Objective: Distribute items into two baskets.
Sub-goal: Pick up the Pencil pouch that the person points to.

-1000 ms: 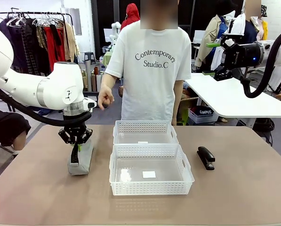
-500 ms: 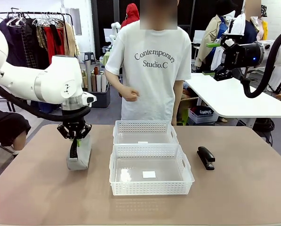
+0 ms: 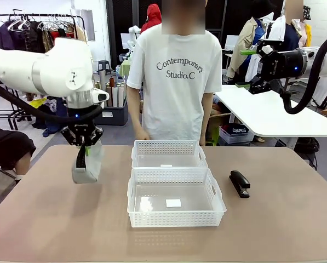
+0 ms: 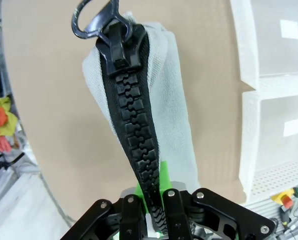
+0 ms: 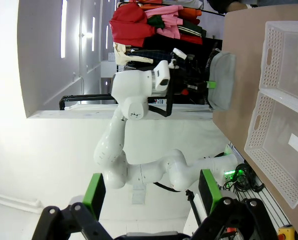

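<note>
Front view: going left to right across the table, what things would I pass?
The grey pouch, hanging from the left gripper that is shut on its zipper → near basket and far basket, one behind the other, sharing one place in the order → black stapler.

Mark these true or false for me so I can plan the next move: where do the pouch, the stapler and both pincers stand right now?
1. The left pincer is shut on the grey pouch at its zipper edge. True.
2. The stapler lies inside the near basket. False: it lies on the table, to the right of the baskets.
3. The right pincer is open and holds nothing. True.
4. The grey pouch sits in the far basket. False: it hangs from the left pincer, left of both baskets.
</note>
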Controlling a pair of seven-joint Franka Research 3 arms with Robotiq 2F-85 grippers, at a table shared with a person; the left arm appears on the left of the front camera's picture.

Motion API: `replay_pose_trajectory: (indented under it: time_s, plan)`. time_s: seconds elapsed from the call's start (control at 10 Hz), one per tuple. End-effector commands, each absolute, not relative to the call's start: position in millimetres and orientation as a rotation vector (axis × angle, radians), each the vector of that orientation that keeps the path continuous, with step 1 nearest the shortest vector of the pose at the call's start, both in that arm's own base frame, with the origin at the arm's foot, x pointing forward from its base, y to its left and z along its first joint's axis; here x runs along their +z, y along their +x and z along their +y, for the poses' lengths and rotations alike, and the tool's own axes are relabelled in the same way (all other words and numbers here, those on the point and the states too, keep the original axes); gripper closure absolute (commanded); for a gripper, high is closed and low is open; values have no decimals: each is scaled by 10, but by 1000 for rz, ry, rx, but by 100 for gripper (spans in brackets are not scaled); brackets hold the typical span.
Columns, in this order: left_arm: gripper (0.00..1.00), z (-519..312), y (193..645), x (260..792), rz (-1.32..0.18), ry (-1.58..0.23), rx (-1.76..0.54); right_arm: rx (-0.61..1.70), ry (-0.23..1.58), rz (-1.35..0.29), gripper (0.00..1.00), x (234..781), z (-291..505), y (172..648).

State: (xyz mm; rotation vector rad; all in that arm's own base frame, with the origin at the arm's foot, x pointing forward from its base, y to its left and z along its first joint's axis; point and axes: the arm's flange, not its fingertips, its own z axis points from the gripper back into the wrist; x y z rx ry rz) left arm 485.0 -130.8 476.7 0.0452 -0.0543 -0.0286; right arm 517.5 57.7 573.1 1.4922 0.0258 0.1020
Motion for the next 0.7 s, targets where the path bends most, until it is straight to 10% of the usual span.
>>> replay_pose_trajectory:
  time_s: [0.0, 0.6]
  plan:
    - [100, -1319, 4918, 5101, -66, 67, -57, 108, 1494, 25, 0, 5752, 581, 5161]
    - [100, -1232, 4944, 6210, -103, 79, -14, 108, 1494, 25, 0, 5752, 581, 5161]
